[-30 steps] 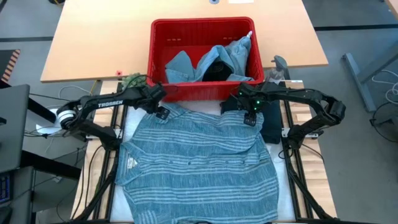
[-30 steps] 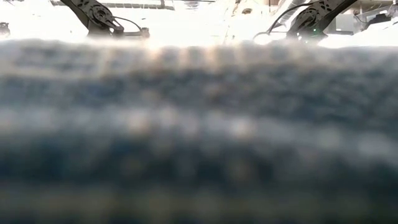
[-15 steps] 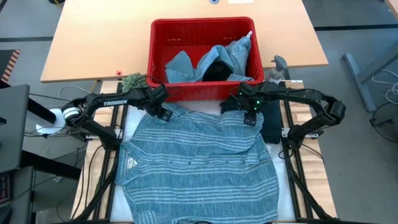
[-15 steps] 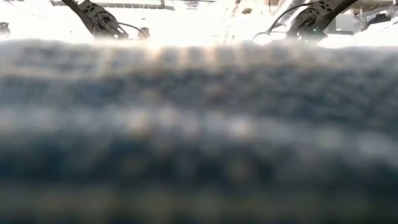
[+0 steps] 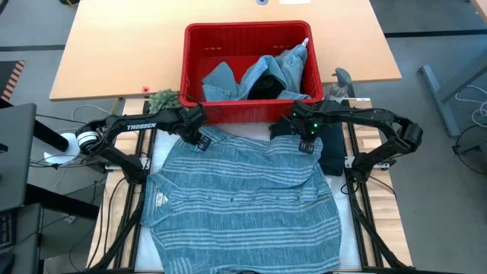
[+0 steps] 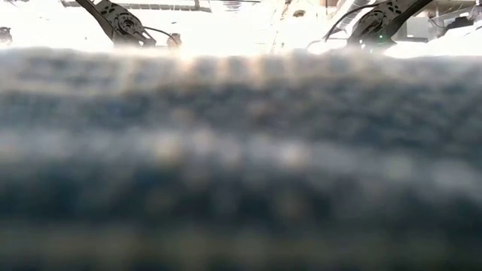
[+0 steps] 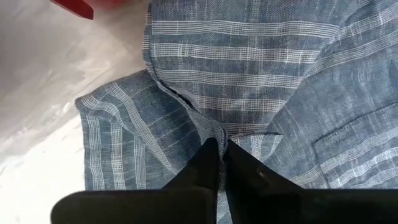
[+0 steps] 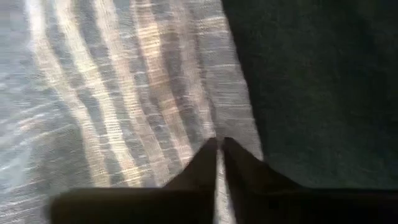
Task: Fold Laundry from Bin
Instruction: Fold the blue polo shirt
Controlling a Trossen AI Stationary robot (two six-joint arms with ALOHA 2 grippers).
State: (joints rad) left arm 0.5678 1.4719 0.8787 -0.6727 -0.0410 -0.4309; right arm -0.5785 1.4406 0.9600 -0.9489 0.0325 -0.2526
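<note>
- "TROSSEN" reads in white letters along the left arm [image 5: 141,125], over the table's left edge.
- The shirt's neck label [image 5: 160,199] is too small to read.

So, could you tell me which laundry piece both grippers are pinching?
The blue-grey striped shirt, spread flat before the bin; the denim pieces remain inside it.

A robotics lab or workshop: the worktop [image 5: 346,228] sits on a bare aluminium-extrusion frame [image 5: 359,199], cables [image 5: 464,95] trail over a grey floor [image 5: 441,30], and a plain wooden table [image 5: 114,53] stands beyond its far edge.
</note>
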